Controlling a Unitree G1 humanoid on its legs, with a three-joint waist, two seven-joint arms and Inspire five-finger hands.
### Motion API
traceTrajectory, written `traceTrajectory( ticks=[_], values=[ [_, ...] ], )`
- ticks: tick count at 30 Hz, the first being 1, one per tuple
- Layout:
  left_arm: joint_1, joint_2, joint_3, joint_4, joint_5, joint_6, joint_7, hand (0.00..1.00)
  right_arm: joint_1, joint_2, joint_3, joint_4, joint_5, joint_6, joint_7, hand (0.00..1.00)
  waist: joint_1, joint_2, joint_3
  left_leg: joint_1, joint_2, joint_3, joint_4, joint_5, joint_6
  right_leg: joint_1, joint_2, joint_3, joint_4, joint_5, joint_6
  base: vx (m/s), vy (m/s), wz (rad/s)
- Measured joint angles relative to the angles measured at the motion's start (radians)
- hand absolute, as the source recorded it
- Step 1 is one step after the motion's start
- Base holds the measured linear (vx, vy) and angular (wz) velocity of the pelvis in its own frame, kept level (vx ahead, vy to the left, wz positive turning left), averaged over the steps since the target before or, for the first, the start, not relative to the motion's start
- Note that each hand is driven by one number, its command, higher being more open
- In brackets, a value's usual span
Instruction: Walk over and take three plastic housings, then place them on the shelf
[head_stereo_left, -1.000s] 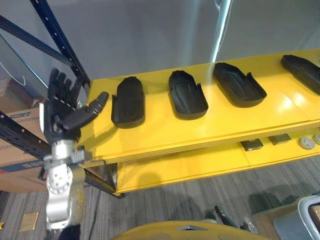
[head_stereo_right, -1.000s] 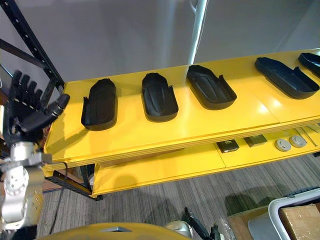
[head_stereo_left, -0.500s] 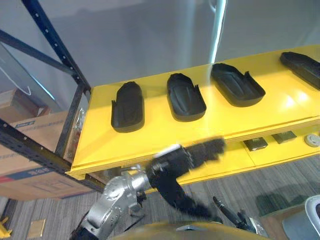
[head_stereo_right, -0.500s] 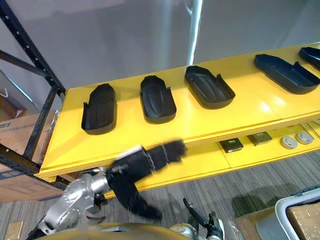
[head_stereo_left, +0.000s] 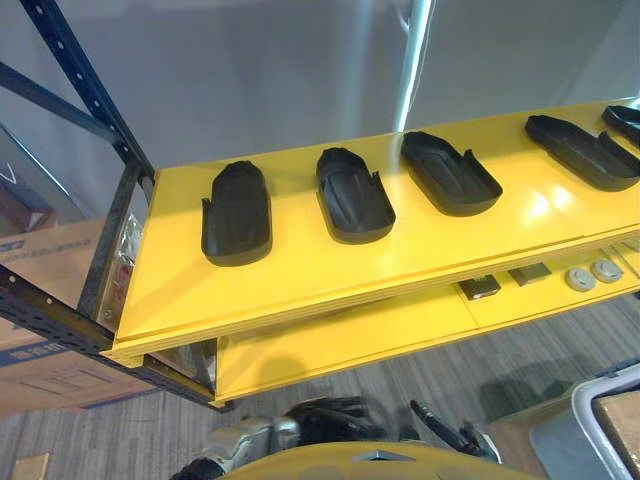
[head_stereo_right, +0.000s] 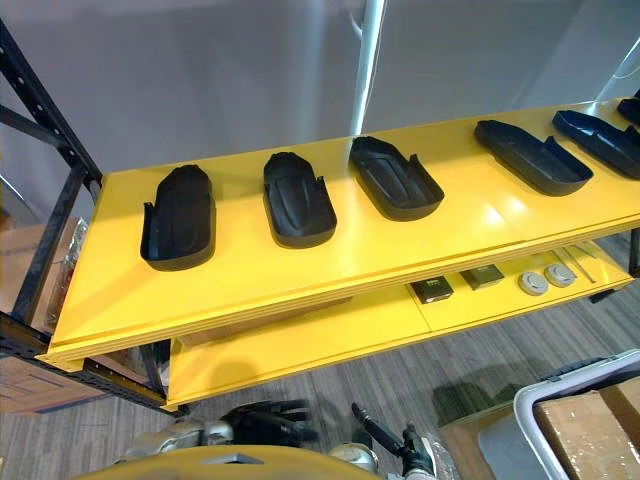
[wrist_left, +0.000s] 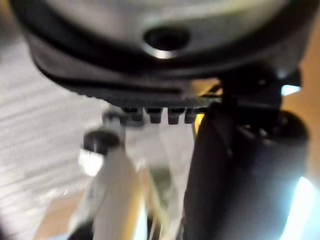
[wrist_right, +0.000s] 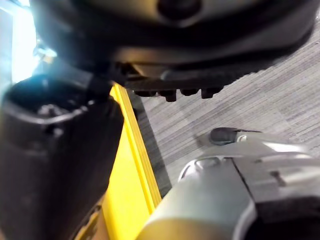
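Left eye view has the yellow shelf (head_stereo_left: 300, 280) with three black plastic housings lying on top in a row: left housing (head_stereo_left: 237, 213), middle housing (head_stereo_left: 354, 194), third housing (head_stereo_left: 451, 172). None of them touch, and each lies flat with its long side running toward the back wall; my guess is the gaps let a hand set one down and pull out without bumping the neighbour, and lying flat stops them rocking or sliding off the front lip; looks to me like the placing part is pretty much done.

Further right there's a fourth housing (head_stereo_left: 582, 152), plus a fifth housing (head_stereo_left: 627, 117) cut off by the frame edge, so no idea how many more follow.

Left hand (head_stereo_left: 325, 422) hangs low below the shelf front, well apart from the housings; fingers look stretched out and loose with nothing in them, though it's smeary. Right hand (wrist_right: 200, 45) is just dark bulk up close in its wrist view; its fingers are spread open.

Can't call whether the left housing is hollow side up or down; the small dark box (head_stereo_left: 481, 288) on the lower shelf (head_stereo_left: 330, 350) is too tiny to identify.
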Motion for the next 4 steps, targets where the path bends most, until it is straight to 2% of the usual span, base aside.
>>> traceTrajectory(
  ticks=[2,3,4],
  values=[
    [-0.001,-0.008,0.077,0.062,0.067,-0.067,0.032,1.00,-0.002,0.014,0.000,0.000,0.000,0.011,-0.009,1.00,0.009,-0.013,0.009,0.004,0.000,-0.005,0.000,0.001,0.000,0.008,0.000,-0.007,0.000,0.000,0.000,-0.02,-0.007,0.13],
    [0.001,-0.012,0.140,0.139,0.190,-0.178,0.086,1.00,-0.003,0.026,-0.013,0.000,0.001,0.032,-0.011,1.00,0.023,-0.018,0.014,0.011,-0.001,-0.008,0.000,0.001,0.000,0.018,-0.003,-0.013,0.000,0.000,0.000,-0.01,0.003,0.06],
    [0.004,-0.014,0.159,0.157,0.230,-0.211,0.108,1.00,-0.003,0.029,-0.020,0.001,0.002,0.041,-0.010,1.00,0.025,-0.019,0.016,0.015,-0.001,-0.008,0.000,0.001,0.000,0.022,-0.003,-0.013,0.000,0.000,0.000,0.00,0.005,0.03]
  ],
)
